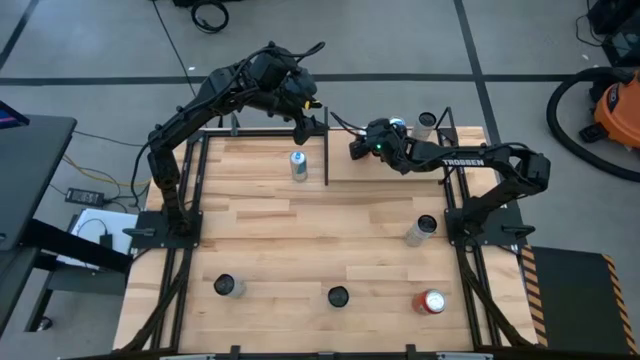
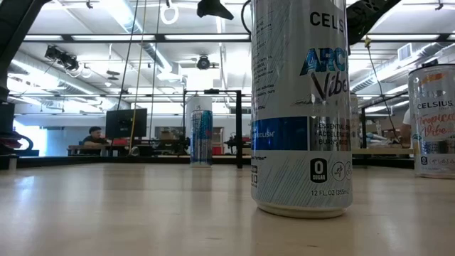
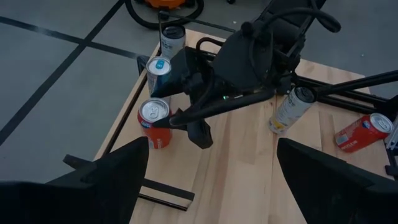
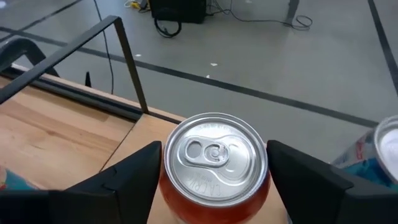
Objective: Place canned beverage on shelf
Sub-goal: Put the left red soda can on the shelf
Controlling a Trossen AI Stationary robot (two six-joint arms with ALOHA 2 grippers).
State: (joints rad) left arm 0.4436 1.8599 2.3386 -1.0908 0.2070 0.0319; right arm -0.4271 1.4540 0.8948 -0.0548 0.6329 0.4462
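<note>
Right gripper [image 4: 214,180] pinching round red alu can [image 4: 214,165], left gripper [image 3: 211,180] spread, pale smooth shelf [image 1: 400,185]

red can [image 4: 214,163]: glossy red-painted wall, brushed silver metal lid, between the right gripper's [image 4: 214,186] matt black fingers [image 4: 134,174]
shelf [image 4: 43,134]: pale smooth wood, thin black metal rods
tabletop [image 1: 330,245]: planked wood, light sheen
white can [image 2: 301,107]: glossy printed metal

Even overhead lighting; ceiling strip lights [image 2: 128,18] glare in my low view, and my own fingers [image 3: 93,180] blur nearby.
</note>
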